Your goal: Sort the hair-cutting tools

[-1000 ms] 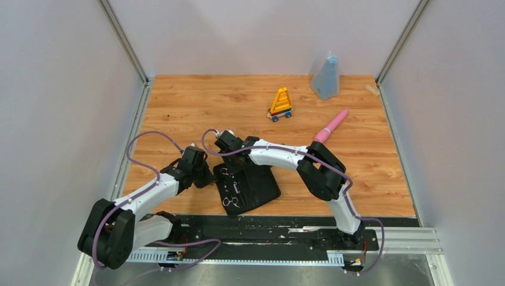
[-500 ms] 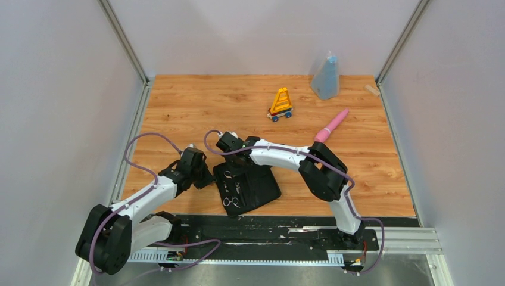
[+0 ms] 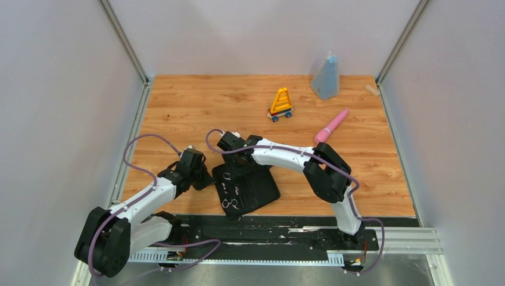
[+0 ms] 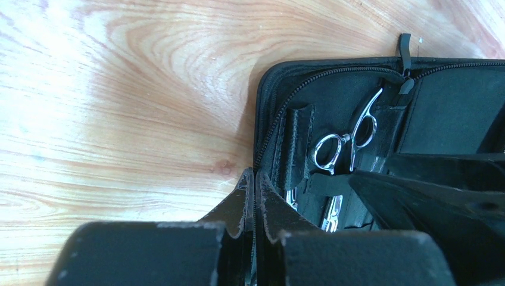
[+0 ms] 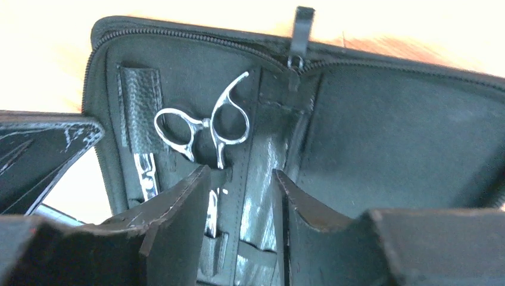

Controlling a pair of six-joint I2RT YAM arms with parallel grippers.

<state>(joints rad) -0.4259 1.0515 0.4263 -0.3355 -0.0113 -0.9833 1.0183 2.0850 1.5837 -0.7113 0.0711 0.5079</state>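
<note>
Scissors, far pair: silver, tucked into a strap in the left half of the open black case, finger loops towards the zip end. Both wrist views show the loops sharply. The top view gives only a small glint.
Scissors, near pair: in the same half of the case, nearer the arm bases. Its loops show only in the top view.
Combs: cannot be told from the black lining in any view.
Case: lies open and flat on the wooden table, between the two arms, with its zip pull at the far edge.
Right gripper: fingers spread apart with nothing between them, poised over the strap column just below the far pair's loops.
Left gripper: fingers pressed together, tips at the case's left zip edge. Whether they pinch the rim cannot be told. The right wrist view shows one of its fingers at that left edge.
Farther off, top view only: a yellow-orange wheeled toy, a pink wand and a bluish pouch, all well apart from the case.
</note>
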